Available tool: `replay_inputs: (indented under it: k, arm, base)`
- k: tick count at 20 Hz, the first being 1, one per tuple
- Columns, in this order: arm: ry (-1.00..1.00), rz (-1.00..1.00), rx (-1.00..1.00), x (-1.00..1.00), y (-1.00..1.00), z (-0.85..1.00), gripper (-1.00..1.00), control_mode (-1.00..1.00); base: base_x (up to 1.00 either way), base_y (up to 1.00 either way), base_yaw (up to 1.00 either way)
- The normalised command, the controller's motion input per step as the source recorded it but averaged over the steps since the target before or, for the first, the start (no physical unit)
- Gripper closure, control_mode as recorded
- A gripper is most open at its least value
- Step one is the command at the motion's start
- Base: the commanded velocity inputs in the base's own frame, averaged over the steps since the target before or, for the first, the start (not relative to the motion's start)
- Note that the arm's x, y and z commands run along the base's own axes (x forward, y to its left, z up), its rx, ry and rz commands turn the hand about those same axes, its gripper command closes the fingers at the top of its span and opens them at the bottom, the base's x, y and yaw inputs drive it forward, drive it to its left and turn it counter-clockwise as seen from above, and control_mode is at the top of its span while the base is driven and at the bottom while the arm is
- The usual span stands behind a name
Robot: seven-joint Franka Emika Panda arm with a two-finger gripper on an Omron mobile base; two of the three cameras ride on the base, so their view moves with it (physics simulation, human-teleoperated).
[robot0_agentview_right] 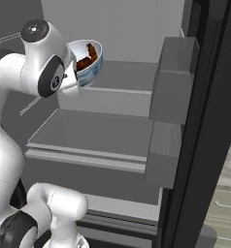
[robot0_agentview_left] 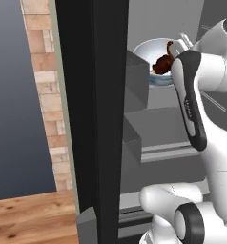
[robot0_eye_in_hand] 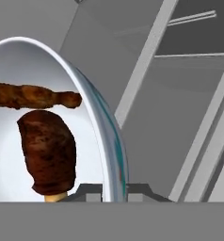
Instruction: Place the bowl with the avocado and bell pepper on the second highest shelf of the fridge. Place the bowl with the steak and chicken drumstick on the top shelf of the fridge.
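Observation:
A white bowl with a blue outside (robot0_agentview_right: pixel 91 64) hangs tilted inside the open fridge, above a grey shelf (robot0_agentview_right: pixel 120 76). It holds a brown steak (robot0_eye_in_hand: pixel 29 95) and a chicken drumstick (robot0_eye_in_hand: pixel 49 155) with a pale bone tip. My gripper (robot0_eye_in_hand: pixel 115 190) is shut on the bowl's rim (robot0_eye_in_hand: pixel 106 141), one finger inside and one outside. From the left base the bowl (robot0_agentview_left: pixel 149 53) shows partly behind my forearm, with the dark meat (robot0_agentview_left: pixel 162 63) in it. The bowl with the avocado and bell pepper is out of view.
A wider grey shelf (robot0_agentview_right: pixel 95 131) lies below the bowl. Grey door bins (robot0_agentview_right: pixel 174 82) jut out on the right. The black fridge door edge (robot0_agentview_left: pixel 94 119) stands at the left, with a brick wall (robot0_agentview_left: pixel 47 90) and wooden floor (robot0_agentview_left: pixel 32 217) beyond it.

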Motion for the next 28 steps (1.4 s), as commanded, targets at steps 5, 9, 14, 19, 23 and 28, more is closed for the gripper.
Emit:
replay_inputs:
  k: [5,9,14,19,23,28]
  arm:
    - [0.00,-0.01,0.14,0.89,-0.22,-0.25,1.00,-1.00]
    - [0.00,-0.06,0.22,0.63,-0.17,-0.28,1.00,-1.00]
    - [0.06,-0.04,0.00,0.36,0.00,-0.02,-1.00,-1.00]
    - [-0.11,0.00,0.00,-0.17,0.00,0.18,-1.00,-1.00]
    - [-0.43,0.00,0.00,-0.94,0.08,0.42,-1.00,-1.00]
    - [-0.57,0.00,0.00,-1.00,0.06,0.70,-1.00,-1.00]
  base:
    - [0.00,0.00,0.00]
    - [0.00,0.00,0.00]
    - [0.00,0.00,0.00]
    - [0.00,0.00,0.00]
    - [0.00,0.00,0.00]
    - [0.00,0.00,0.00]
